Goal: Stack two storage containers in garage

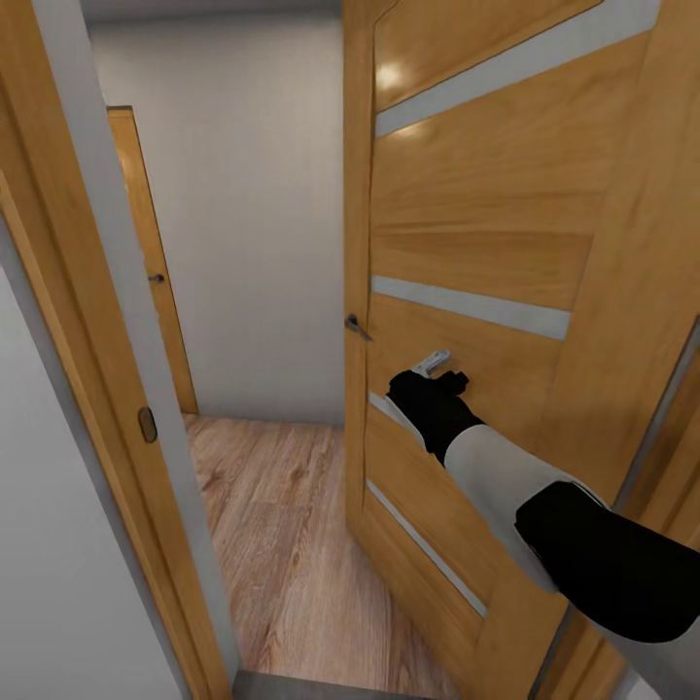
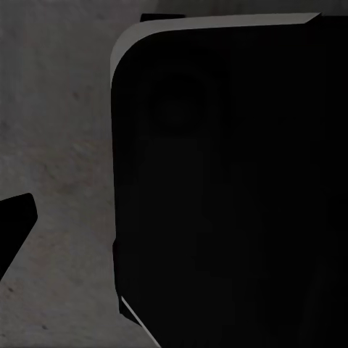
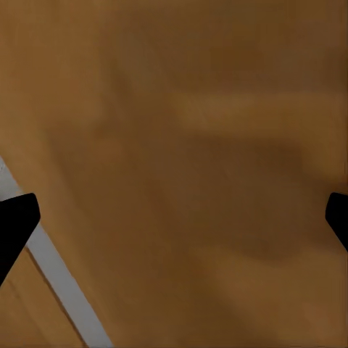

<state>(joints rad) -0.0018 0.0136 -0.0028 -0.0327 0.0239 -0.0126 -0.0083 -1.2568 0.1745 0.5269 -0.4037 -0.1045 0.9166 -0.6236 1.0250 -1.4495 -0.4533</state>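
Doorframe (image 1: 107, 389) in light wood runs down the left of the head view, with a small latch plate (image 1: 147, 425) on its edge. Past it, a wood plank floor (image 1: 262, 515) leads to a pale wall (image 1: 243, 194), where a second, narrower door (image 1: 151, 262) stands at the left. Right of the opening hangs the open door (image 1: 467, 233), honey-coloured with pale inlaid strips and a dark handle (image 1: 357, 327) at its near edge. The right arm (image 1: 544, 515) reaches up from the lower right, its right tool (image 1: 437, 374) against the door panel just right of the handle. In the right wrist view, two dark fingertips (image 3: 14, 225) sit far apart over the wood. The left wrist view shows rough grey floor (image 2: 58, 145) beside a black body part (image 2: 232, 188); one fingertip (image 2: 13, 221) shows, so the left tool's state cannot be told. No container is in view.
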